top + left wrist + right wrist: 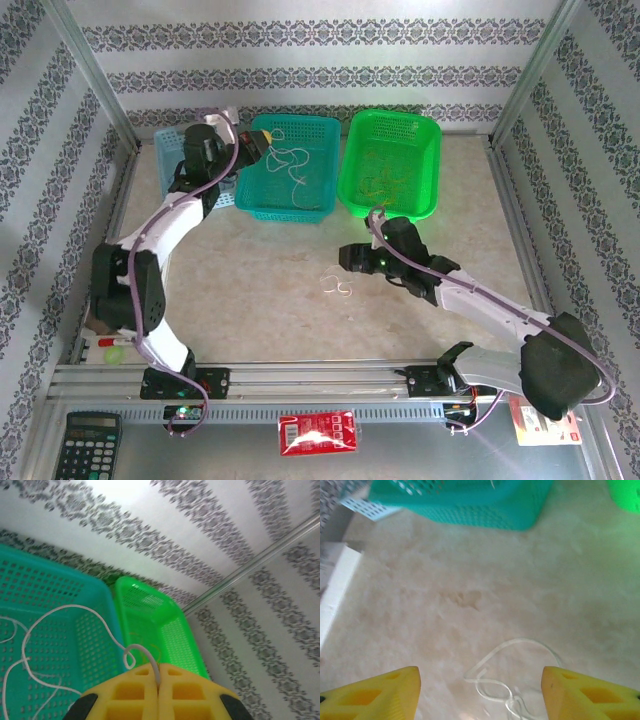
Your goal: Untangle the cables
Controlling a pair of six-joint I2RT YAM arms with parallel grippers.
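My left gripper [252, 147] hangs over the teal basket [318, 135], shut on a white cable [100, 617] that curls out from between the yellow fingers [125, 695] and trails down into the basket. More white strands [290, 165] lie in that teal basket. A small white tangle [338, 287] rests on the table, seen as pale loops [512, 680] in the right wrist view. My right gripper [347, 258] hovers just right of and above it, open, with its fingertips [400, 690] wide apart on either side of the loops. Thin yellow-orange strands [385, 180] lie in the green basket [432, 150].
A light blue basket [168, 150] stands behind the left arm at the back left. The three baskets line the back of the table. Metal frame posts and patterned walls enclose the sides. A calculator [88, 445] and a red packet [318, 434] lie below the front rail.
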